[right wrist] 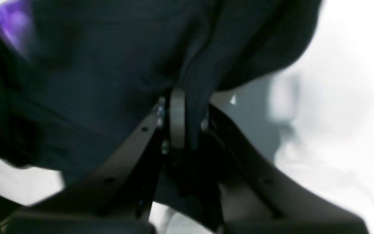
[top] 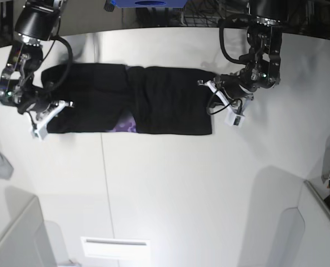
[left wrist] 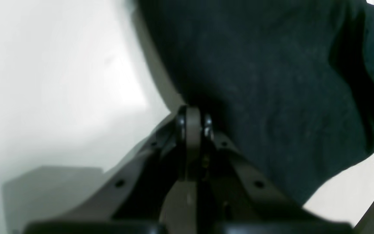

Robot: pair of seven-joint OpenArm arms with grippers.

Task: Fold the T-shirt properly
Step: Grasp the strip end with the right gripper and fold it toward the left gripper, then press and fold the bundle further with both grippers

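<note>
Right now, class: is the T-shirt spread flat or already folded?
Partly folded: the T-shirt lies as a long narrow band, its layers overlapping near the middle, with only a sliver of purple print showing.

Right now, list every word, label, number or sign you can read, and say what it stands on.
None can be read.
T-shirt: only a wordless purple print patch shows.
Blue object at the far table edge: no lettering can be made out.

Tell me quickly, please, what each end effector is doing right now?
Left end effector: shut on the T-shirt.
Right end effector: shut on the T-shirt.
</note>
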